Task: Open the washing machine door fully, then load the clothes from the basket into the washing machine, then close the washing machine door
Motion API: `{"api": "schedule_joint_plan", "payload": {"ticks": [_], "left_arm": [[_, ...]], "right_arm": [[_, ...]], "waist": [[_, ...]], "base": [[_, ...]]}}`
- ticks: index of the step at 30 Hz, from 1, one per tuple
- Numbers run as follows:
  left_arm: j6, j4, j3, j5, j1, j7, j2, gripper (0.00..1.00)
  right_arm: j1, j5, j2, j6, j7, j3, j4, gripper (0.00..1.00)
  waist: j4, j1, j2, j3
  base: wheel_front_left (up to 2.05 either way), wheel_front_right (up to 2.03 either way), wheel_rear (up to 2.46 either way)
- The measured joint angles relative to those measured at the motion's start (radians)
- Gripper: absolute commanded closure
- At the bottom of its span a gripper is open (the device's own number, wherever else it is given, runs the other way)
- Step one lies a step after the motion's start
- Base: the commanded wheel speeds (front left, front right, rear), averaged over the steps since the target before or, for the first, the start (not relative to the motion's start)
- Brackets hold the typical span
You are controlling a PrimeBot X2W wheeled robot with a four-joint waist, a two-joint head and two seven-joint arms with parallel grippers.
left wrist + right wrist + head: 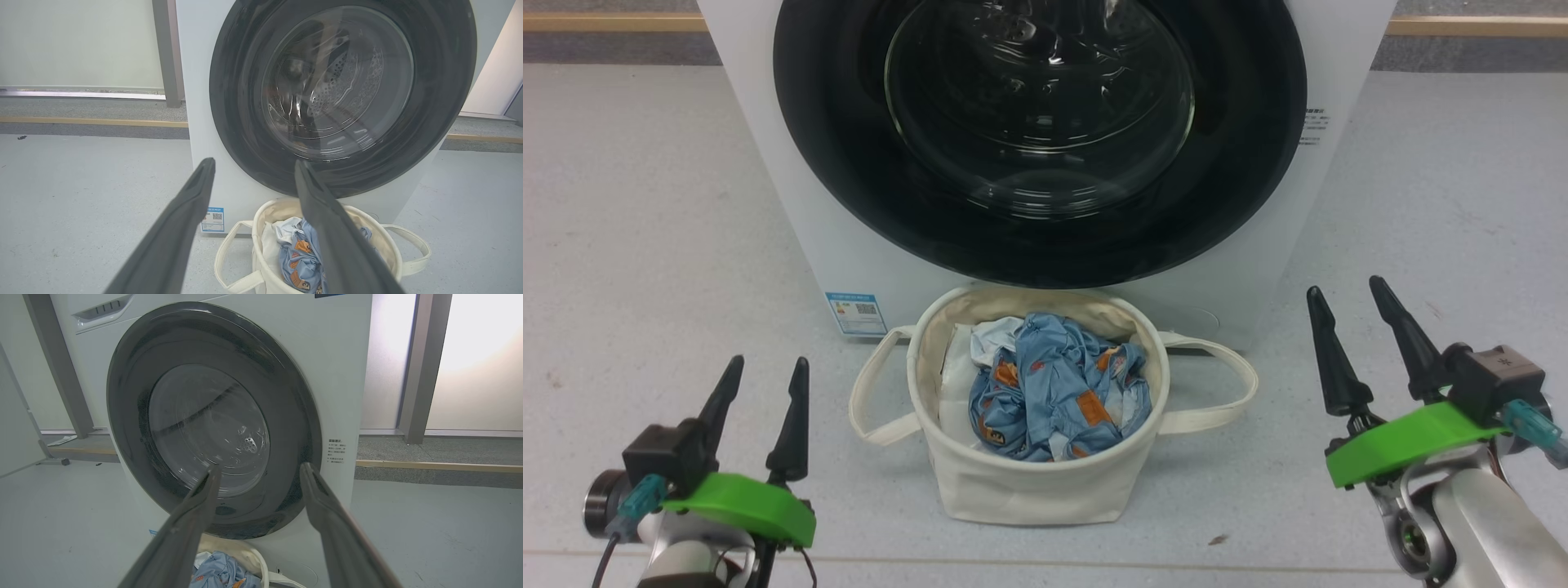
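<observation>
The white washing machine (768, 188) stands straight ahead with its round black washing machine door (849, 163) shut flat against the front. On the floor just before it sits the cream basket (1029, 490), holding the light blue clothes (1054, 384) with orange patches beside a white cloth. My left gripper (768, 365) hangs open at the lower left, well left of the basket, fingers empty. At the lower right my right gripper (1346, 287) is open and empty too. The door (441, 102) and the clothes (298, 261) appear past my left fingers; the door (286, 416) fills the space beyond my right fingers.
Pale grey floor (645, 245) spreads on both sides of the machine. A small blue label (856, 314) sits low on the machine's left front. The basket's loop handles (1225, 384) stick out to each side. A raised kerb (437, 465) and wall panels run behind the machine.
</observation>
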Motion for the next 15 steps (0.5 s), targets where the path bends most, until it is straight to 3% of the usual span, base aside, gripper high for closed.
{"api": "schedule_joint_plan", "payload": {"ticks": [15], "left_arm": [[-0.002,0.012,0.017,0.000,0.000,0.000,0.000,0.00]], "right_arm": [[0.004,0.011,0.001,0.000,0.000,-0.050,0.019,0.00]], "waist": [[0.000,0.0001,0.0000,-0.001]], "base": [[0.00,0.00,0.00]]}}
